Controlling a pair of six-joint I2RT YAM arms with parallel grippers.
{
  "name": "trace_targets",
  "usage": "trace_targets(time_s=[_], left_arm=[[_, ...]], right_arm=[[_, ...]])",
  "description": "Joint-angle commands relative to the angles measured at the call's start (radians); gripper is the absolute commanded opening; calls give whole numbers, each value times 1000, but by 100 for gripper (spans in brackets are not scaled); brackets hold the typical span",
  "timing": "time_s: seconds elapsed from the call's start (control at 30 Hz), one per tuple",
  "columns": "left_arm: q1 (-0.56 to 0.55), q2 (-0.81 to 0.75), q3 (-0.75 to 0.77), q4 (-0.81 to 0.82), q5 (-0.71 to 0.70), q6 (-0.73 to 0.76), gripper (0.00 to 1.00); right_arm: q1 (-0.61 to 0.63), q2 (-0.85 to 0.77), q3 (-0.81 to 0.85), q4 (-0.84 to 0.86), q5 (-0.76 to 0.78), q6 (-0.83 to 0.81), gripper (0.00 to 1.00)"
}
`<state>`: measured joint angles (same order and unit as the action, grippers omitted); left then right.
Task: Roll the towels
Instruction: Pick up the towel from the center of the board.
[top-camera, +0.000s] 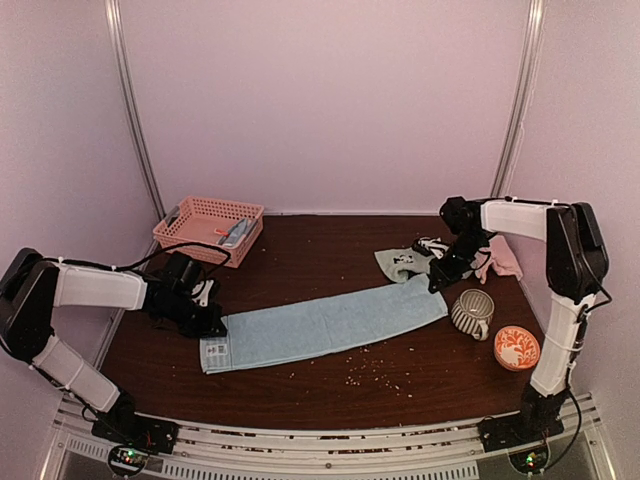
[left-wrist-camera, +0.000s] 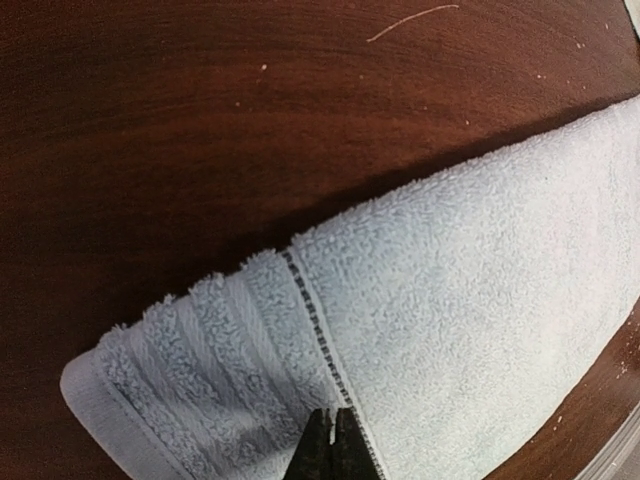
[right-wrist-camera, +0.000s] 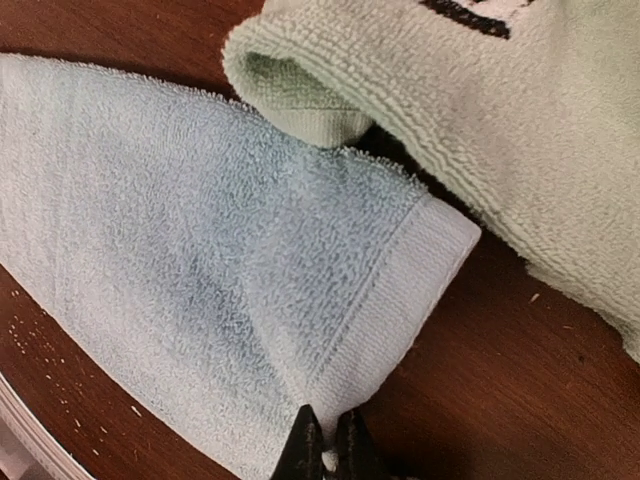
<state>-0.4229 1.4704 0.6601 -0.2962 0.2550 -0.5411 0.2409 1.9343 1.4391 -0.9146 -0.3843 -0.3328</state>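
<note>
A long blue towel (top-camera: 325, 325) lies flat across the dark bench (top-camera: 300, 250), running slantwise from near left to far right. The left claw (left-wrist-camera: 333, 442) is down on its left end, tips closed tight together beside the stitched band. I cannot tell whether any cloth is caught between them. The right claw (right-wrist-camera: 328, 440) is at the other end, pinched narrow on the hemmed corner, a bit of blue cloth showing between its tips. Just beyond that corner sits a crumpled green towel (top-camera: 398, 263) with dark marks, touching the blue one. A pink towel (top-camera: 505, 258) lies bunched further right, behind the right arm. A pink basket (top-camera: 205, 222) stands at the far left. A mug (top-camera: 472, 313) and an orange bowl (top-camera: 517, 348) stand at the near right. Crumbs dot the bench.
</note>
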Motion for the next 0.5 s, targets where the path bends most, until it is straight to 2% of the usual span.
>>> trace_targets(time_s=[0.0, 0.3, 0.47], left_arm=[[-6, 4, 17, 13, 4, 20, 0], [-6, -1, 42, -32, -7, 34, 0], [-6, -2, 36, -38, 0, 33, 0]], right_arm=[[-40, -42, 59, -68, -59, -21, 0], [-118, -43, 155, -151, -95, -55, 0], [-133, -40, 218, -223, -177, -108, 0]])
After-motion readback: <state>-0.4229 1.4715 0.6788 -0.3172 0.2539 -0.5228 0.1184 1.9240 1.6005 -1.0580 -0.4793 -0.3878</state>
